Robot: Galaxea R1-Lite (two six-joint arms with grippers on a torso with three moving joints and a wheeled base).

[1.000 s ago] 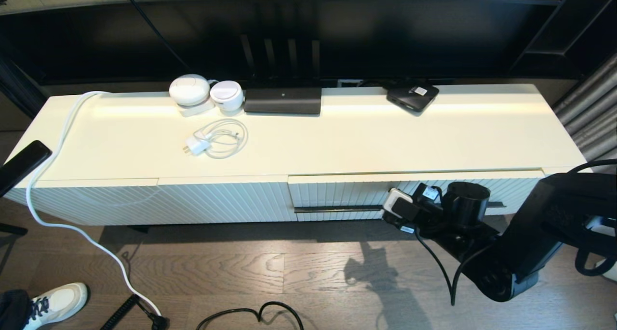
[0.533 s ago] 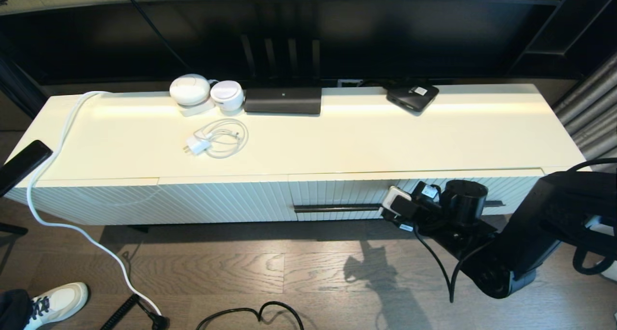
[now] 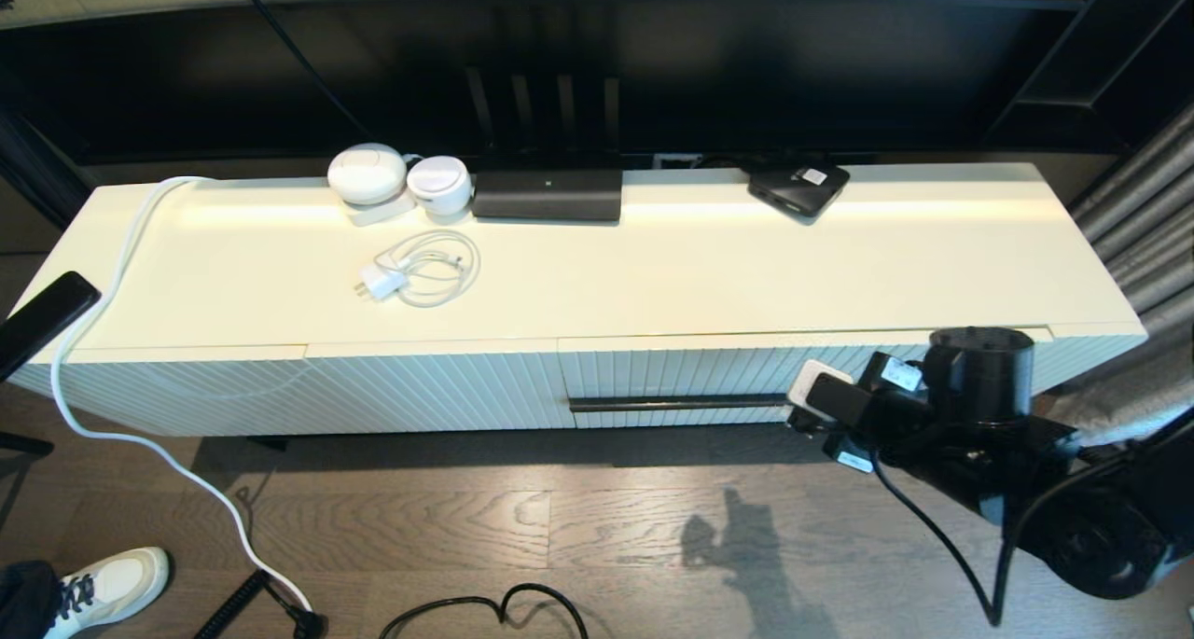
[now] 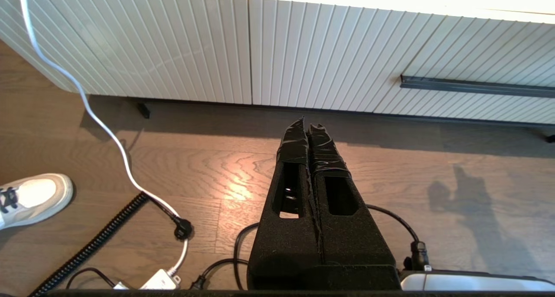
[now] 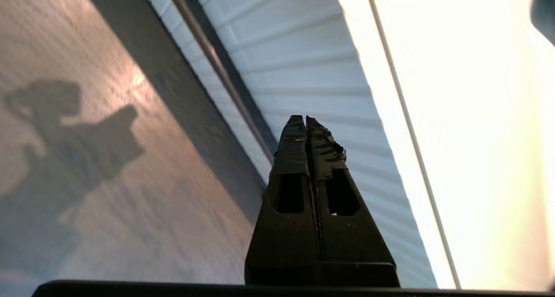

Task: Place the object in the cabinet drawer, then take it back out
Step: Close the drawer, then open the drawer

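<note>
The cabinet drawer [image 3: 746, 378] is seen shut, its ribbed cream front flush with the ribbed panel [image 3: 373, 392] beside it, and its long black bar handle [image 3: 676, 402] runs across the lower front. The object named in the task cannot be found in any view.

The right claw [image 5: 305, 119] is held in front of the drawer's right half, just beside the handle, with its taped fingers pressed together on nothing; whether the front is touched cannot be told. The left claw [image 4: 308, 125] is parked low over the wooden floor [image 4: 217, 167] before the cabinet, its fingers likewise closed and empty.

On the tabletop [image 3: 700, 266] a white charger with coiled cable [image 3: 415, 270], two round white devices [image 3: 396, 180], a black router [image 3: 547, 194] and a flat black box [image 3: 798, 187] are set well apart from the drawer.
</note>
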